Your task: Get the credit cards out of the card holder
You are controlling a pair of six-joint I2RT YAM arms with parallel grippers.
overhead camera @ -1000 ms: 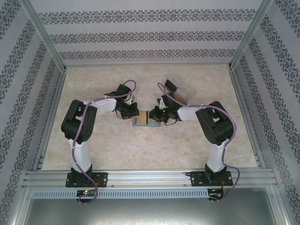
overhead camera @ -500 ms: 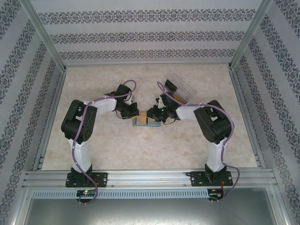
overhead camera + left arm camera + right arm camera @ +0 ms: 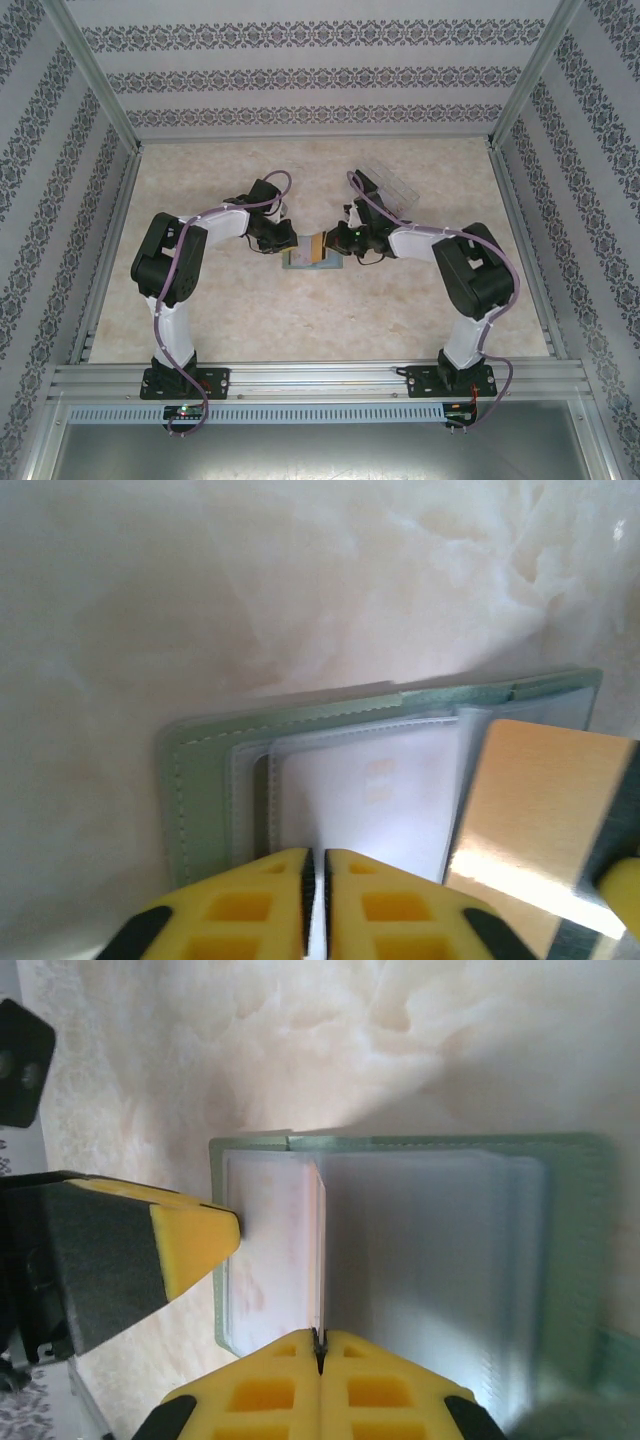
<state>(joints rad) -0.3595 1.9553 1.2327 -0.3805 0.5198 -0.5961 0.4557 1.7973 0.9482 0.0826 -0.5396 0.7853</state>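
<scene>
The card holder (image 3: 300,261) lies open on the tabletop (image 3: 300,340). At its 3 o'clock, the right pincer (image 3: 320,1343) is clamped on the golden card (image 3: 535,800). At 9 o'clock, the left pincer (image 3: 317,863) is nearly together; I cannot tell whether it grips.

No legible text, label, brand, number or sign can be read on any surface.

The pale card (image 3: 370,800) in the card holder (image 3: 200,780) carries two small faint orange marks behind its clear sleeve (image 3: 300,755). Both are too blurred to read.

The face of the golden card (image 3: 530,810) shows only a broad black stripe, sheen and glare.

The wall bands (image 3: 300,38) carry an ornamental repeating pattern, not characters.
</scene>
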